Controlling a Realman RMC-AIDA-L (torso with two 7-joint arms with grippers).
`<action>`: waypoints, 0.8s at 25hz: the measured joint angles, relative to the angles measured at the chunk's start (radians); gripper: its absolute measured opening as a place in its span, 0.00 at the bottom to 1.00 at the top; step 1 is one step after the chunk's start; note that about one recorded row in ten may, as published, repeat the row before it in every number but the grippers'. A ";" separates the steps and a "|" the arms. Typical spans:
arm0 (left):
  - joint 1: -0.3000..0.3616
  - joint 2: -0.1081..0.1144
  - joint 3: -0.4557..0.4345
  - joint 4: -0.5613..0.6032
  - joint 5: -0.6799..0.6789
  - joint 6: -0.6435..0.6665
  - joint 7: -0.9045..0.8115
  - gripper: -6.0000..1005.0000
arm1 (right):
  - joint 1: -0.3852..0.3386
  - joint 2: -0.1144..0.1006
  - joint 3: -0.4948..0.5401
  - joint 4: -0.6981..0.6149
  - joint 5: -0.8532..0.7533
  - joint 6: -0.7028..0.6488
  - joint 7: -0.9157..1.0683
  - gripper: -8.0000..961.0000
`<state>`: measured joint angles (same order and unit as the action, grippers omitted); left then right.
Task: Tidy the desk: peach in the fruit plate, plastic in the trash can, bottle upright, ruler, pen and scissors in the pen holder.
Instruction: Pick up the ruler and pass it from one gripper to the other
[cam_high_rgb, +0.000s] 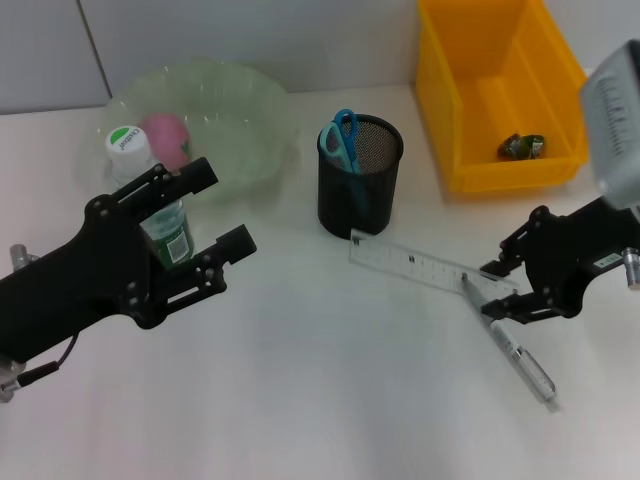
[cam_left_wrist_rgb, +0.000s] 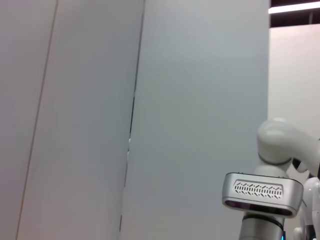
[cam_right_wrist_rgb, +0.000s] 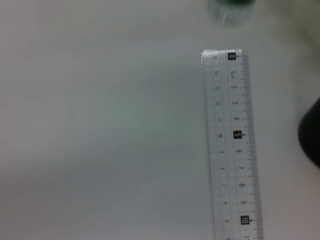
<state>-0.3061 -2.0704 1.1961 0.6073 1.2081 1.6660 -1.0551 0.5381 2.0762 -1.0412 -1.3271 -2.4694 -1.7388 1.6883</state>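
Scissors (cam_high_rgb: 342, 138) in pen holder (cam_high_rgb: 359, 176) — ruler (cam_high_rgb: 425, 265), pen (cam_high_rgb: 507, 341) just right — before it.

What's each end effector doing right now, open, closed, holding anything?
Left end effector: open, empty, fingers above the upright bottle.
Right end effector: closed on the ruler, low at the pen.

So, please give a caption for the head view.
Right gripper holding ruler by pen; scissors already in holder.

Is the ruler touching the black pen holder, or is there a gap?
Apart. In the right wrist view a strip of bare table shows between the ruler and the pen holder.
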 joint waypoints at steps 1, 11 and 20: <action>0.000 0.000 0.000 0.000 0.000 0.000 0.000 0.78 | -0.012 0.000 0.025 0.013 0.033 -0.001 -0.015 0.41; -0.006 0.000 0.003 -0.055 -0.095 0.080 0.089 0.78 | -0.083 0.000 0.159 0.207 0.315 0.010 -0.184 0.41; -0.022 0.001 0.002 -0.075 -0.106 0.105 0.110 0.78 | -0.084 -0.006 0.191 0.343 0.456 -0.011 -0.304 0.41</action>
<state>-0.3282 -2.0694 1.1982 0.5323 1.1021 1.7706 -0.9455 0.4543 2.0705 -0.8507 -0.9840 -2.0131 -1.7496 1.3839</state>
